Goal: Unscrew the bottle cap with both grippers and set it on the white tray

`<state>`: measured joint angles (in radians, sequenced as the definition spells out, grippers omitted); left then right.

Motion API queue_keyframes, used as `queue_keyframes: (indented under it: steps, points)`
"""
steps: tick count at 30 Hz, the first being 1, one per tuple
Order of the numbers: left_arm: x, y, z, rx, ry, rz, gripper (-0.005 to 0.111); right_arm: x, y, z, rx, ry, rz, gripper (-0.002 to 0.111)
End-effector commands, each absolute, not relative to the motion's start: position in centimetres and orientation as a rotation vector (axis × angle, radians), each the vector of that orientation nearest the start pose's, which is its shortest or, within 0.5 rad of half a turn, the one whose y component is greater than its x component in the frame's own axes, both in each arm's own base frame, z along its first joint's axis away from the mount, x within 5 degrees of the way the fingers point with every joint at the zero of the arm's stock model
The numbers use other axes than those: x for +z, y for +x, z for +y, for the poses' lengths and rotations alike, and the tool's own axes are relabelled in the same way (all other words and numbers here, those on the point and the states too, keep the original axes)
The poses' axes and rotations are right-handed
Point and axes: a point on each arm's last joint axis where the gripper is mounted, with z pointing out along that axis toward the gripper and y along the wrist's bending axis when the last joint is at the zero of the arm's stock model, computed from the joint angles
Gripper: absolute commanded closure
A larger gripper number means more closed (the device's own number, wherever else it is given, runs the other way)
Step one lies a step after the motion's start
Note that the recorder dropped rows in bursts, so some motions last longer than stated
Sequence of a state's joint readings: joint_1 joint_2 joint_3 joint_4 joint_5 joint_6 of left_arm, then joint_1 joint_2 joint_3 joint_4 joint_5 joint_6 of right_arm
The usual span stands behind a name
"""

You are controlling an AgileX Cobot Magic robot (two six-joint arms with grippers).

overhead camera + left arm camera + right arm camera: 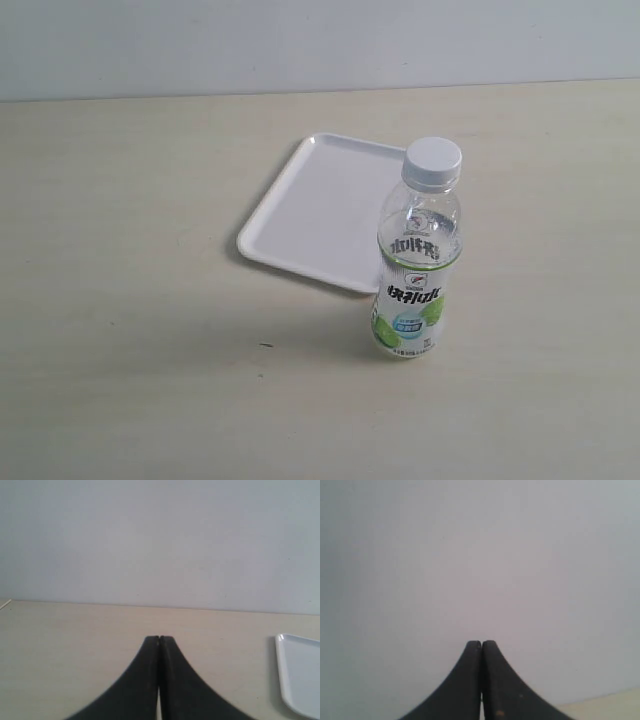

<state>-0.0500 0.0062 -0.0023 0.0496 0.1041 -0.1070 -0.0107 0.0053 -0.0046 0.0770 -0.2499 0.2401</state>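
Standing upright on the table (120, 350), the bottle (418, 265) sits just beside a corner of the white tray (300, 205), bottle cap (434, 160) on. Jaws of the left gripper (159, 640) and right gripper (481, 644) are pinched tight on nothing, and neither shows in the wide view. Likely light, thin-walled, slick: I'd hold the body at the label with 1, the cap's edge with the other.
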Motion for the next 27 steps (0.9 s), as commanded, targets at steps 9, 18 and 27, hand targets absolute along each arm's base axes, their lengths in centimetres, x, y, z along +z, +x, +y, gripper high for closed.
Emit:
queue_keyframes:
  steps: [9,18,27]
  points:
    - [20.4,5.6,-0.2,-0.085,-0.019,1.588,0.107,23.0,6.9,0.7,0.261,0.105,1.347,0.108]
    - [20.4,5.6,-0.2,-0.085,-0.019,1.588,0.107,18.8,11.8,2.1,0.208,-0.186,1.815,0.108]
    - [20.4,5.6,-0.2,-0.086,-0.017,1.588,0.107,14.6,14.1,3.8,0.379,-0.447,2.09,0.108]
